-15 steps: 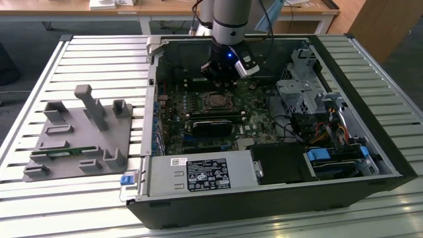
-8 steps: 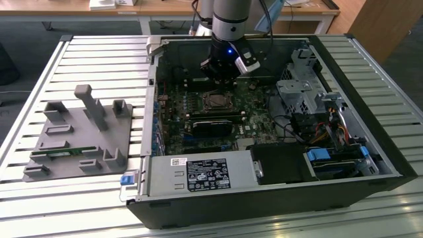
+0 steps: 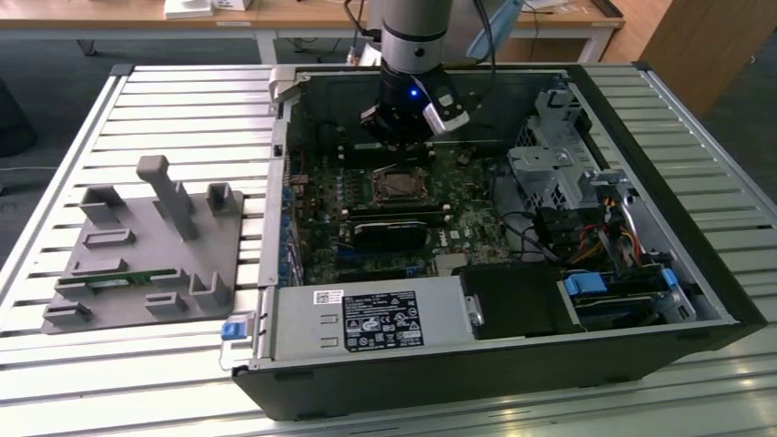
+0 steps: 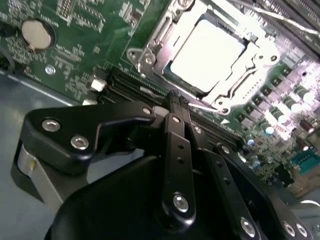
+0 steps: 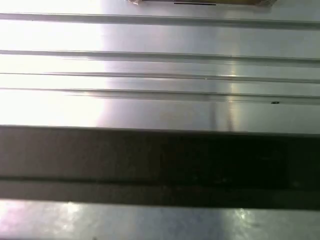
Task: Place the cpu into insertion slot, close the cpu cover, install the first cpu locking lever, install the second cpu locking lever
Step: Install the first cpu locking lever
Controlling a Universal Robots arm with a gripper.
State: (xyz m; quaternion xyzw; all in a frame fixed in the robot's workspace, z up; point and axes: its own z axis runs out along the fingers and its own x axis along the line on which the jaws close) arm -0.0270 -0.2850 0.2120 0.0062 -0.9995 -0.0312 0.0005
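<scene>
In the second wrist view the cpu (image 4: pixel 207 52) lies flat in the insertion slot, its silvery top glaring bright. The cpu cover (image 4: pixel 262 52), a thin metal frame, lies down around it. How the locking levers stand I cannot tell. My gripper (image 4: pixel 175 100) hovers just beside the socket's edge, over the memory slots, its black fingers (image 4: pixel 171 120) pressed together with nothing between them. In the exterior view the gripper (image 3: pixel 407 137) hangs inside the open computer case, just behind the socket (image 3: pixel 395 187) on the green motherboard (image 3: pixel 474 228).
The black case (image 3: pixel 486 364) lies open on a slatted metal table (image 3: pixel 182 91). A black module (image 3: pixel 388 232) sits in front of the socket; drive cages and cables (image 3: pixel 583 209) fill the exterior view's right. A grey fixture (image 3: pixel 140 250) stands at the exterior view's left.
</scene>
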